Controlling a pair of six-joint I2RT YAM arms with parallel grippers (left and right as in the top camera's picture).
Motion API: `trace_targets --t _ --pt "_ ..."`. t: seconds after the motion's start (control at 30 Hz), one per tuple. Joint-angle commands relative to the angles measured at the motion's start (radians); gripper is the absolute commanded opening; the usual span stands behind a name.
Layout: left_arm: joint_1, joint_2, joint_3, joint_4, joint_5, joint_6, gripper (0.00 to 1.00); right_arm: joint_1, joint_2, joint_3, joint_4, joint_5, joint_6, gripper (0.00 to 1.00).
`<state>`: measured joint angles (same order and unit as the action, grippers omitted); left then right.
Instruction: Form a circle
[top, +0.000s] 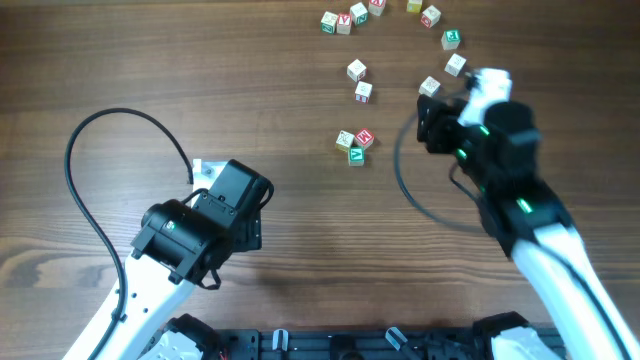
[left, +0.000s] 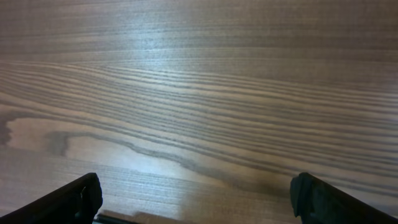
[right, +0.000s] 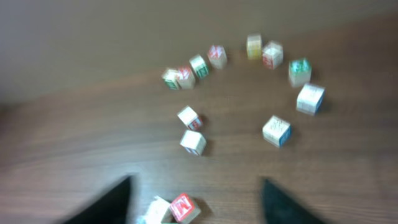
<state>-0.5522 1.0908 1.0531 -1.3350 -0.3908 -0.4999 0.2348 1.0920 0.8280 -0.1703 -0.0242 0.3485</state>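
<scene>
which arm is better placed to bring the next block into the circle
right: the right fingers, open, hang by the stray blocks; the left fingers face only bare table

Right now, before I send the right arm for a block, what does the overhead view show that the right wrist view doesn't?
Only overhead: the left arm over the left side of the table, the black cables, and the right arm beside the lower end of the arc. Only the right wrist: the right gripper from close up, fingers spread with nothing between them. Both: the arc of blocks, the two inner blocks, and the small cluster nearest the gripper.
</scene>
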Motion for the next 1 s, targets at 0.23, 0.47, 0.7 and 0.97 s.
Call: trace_targets --t 0.23,0.47,0.7,0.97 --pt "0.005 -0.006 -0.001 0.0 0.008 -0.014 1.0 0.0 -0.397 0.009 -0.317 0.024 -0.05 1.0" --pt "0.005 -0.006 -0.001 -0.001 0.008 -0.014 1.0 0.001 -0.397 0.008 -0.395 0.081 -0.126 1.0" --pt "0.005 -0.006 -0.001 0.0 0.008 -0.014 1.0 -0.032 -0.566 -0.063 -0.354 0.154 -0.256 1.0" --pt "0.005 -0.006 -0.001 -0.001 0.008 -0.014 1.0 -0.187 -0.992 -0.44 0.032 0.035 -0.268 1.0"
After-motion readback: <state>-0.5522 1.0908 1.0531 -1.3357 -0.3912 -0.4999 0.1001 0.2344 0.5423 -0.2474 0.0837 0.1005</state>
